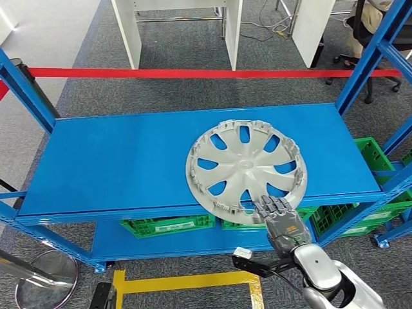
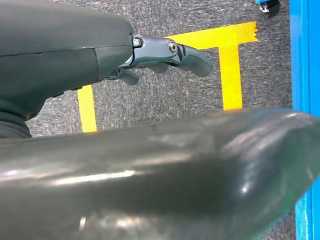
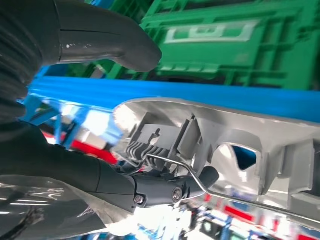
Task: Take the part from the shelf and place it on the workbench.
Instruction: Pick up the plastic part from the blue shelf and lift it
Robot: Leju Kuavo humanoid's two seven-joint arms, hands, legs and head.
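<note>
hubcap (image 1: 245, 168): silver-grey, spoked pattern
shelf (image 1: 111, 161): bright blue
crates (image 1: 167, 225): green
floor tape (image 1: 185, 281): yellow
barrier strip (image 1: 194, 73): red
carpet (image 1: 194, 90): dark grey
right robot hand (image 1: 280, 219): grey

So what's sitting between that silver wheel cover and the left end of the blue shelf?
Nothing. In the head view the shelf is bare blue from the wheel cover to its left end. The right hand grips the cover's near rim.

Matt silver plastic part (image 1: 245, 168); glossy blue metal shelf (image 1: 111, 161).
</note>
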